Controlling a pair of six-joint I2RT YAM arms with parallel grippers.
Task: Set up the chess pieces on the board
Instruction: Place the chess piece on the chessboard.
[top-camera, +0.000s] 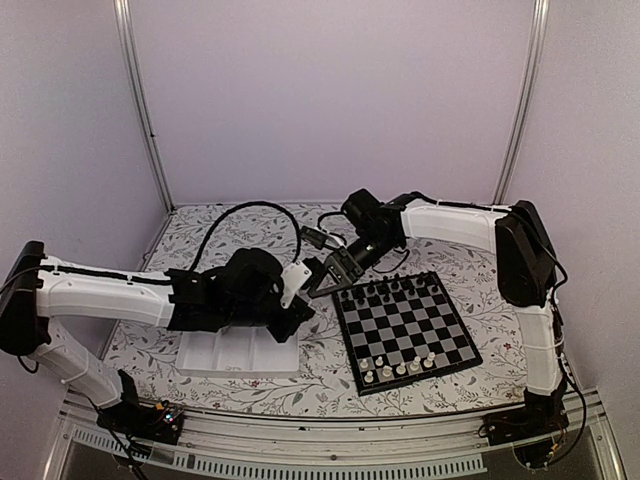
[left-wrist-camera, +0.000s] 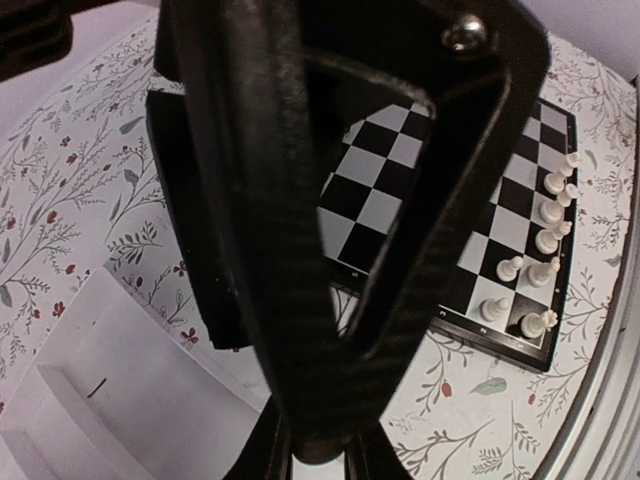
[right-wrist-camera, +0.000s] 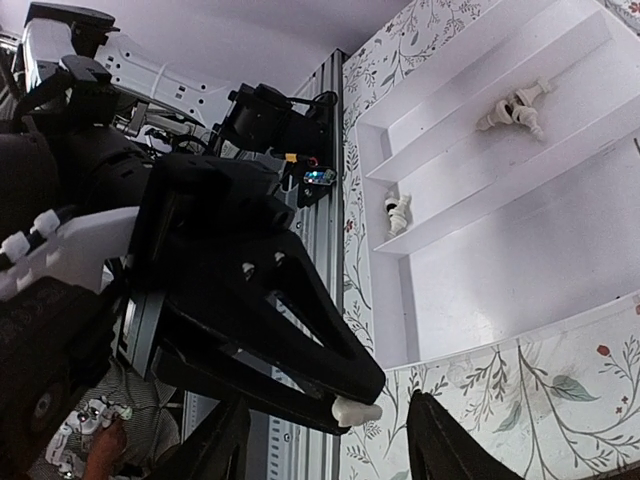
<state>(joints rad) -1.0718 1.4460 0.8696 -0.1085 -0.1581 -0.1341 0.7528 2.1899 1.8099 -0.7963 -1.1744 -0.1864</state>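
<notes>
My left gripper (right-wrist-camera: 352, 400) is shut on a small cream-white chess piece (right-wrist-camera: 358, 411), which sticks out of its tip. My right gripper (right-wrist-camera: 330, 425) is open, its fingers on either side of that piece without touching it. In the top view both grippers, left (top-camera: 303, 292) and right (top-camera: 325, 280), meet just left of the board (top-camera: 346, 340). Black pieces (top-camera: 395, 290) line the board's far rows and white pieces (top-camera: 400, 367) stand along its near rows. A right finger (left-wrist-camera: 300, 250) blocks most of the left wrist view, which shows the board (left-wrist-camera: 400, 200) behind it.
A white compartment tray (top-camera: 215, 355) lies left of the board under the left arm. It holds loose white pieces (right-wrist-camera: 515, 108) and one more (right-wrist-camera: 398, 213). The floral table cover (top-camera: 320, 380) runs around both. Frame posts stand at the back.
</notes>
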